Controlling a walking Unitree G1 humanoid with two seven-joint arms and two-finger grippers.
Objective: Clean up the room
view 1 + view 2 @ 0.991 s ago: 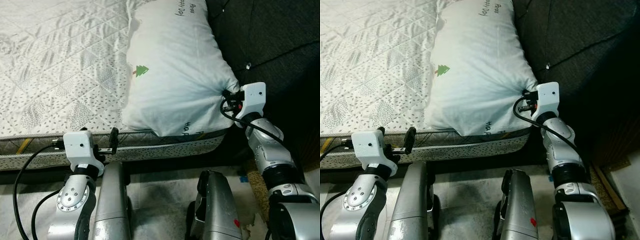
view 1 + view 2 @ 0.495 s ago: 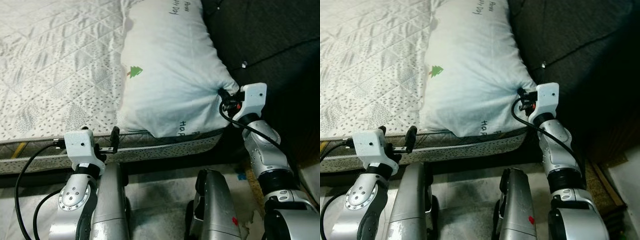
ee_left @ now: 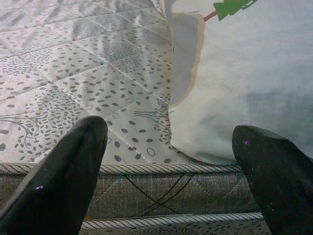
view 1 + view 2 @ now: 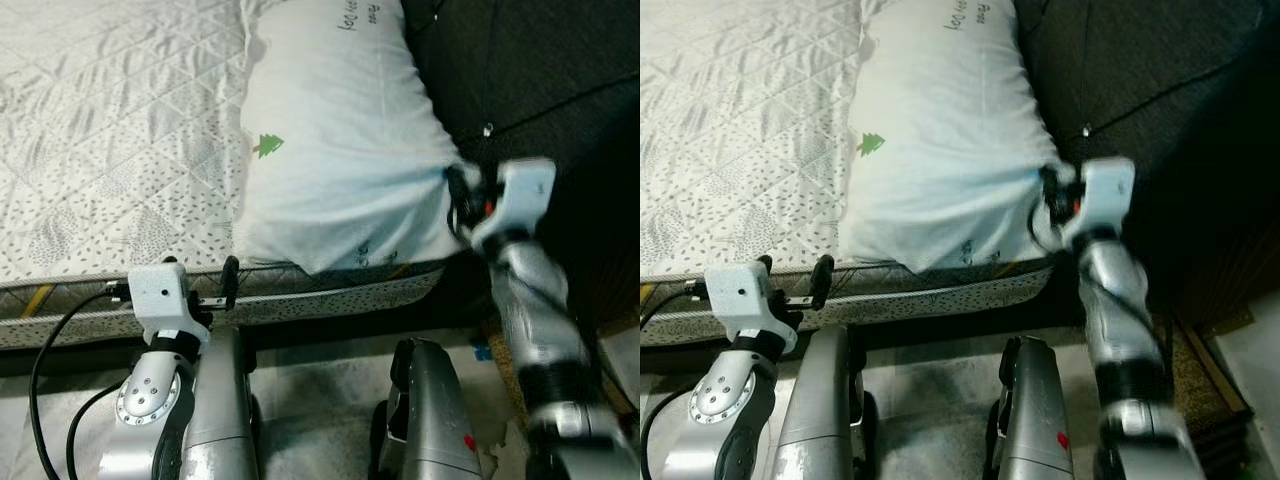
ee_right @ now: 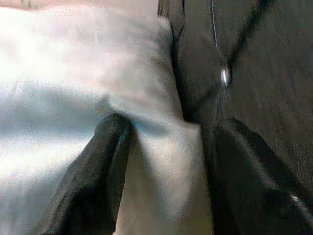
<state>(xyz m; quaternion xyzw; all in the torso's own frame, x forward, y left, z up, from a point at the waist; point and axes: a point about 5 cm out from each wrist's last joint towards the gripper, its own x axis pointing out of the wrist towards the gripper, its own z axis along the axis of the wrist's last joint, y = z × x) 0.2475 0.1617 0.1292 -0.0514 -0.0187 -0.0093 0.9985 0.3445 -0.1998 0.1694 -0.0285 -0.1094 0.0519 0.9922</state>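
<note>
A white pillow (image 4: 340, 140) with a small green tree print lies at the head of the quilted mattress (image 4: 120, 130). Its near corner is bunched up, and my right gripper (image 4: 458, 190) is open around that corner, beside the dark headboard. In the right wrist view the pillow cloth (image 5: 161, 122) lies loose between the two spread black fingers (image 5: 102, 161). My left gripper (image 4: 200, 278) hangs open at the mattress's front edge, holding nothing. The left wrist view shows its spread fingers (image 3: 73, 161) facing the bed edge and the pillow (image 3: 244, 73).
A dark upholstered headboard (image 4: 540, 70) rises to the right of the pillow. The mattress's piped front edge (image 4: 320, 298) runs across just ahead of my legs (image 4: 225, 400). A worn grey floor (image 4: 320, 400) lies below, with a brown mat (image 4: 505, 375) at the right.
My right arm is blurred and has shifted slightly up and to the right with its fingers open around the pillow corner. The left arm has stayed put.
</note>
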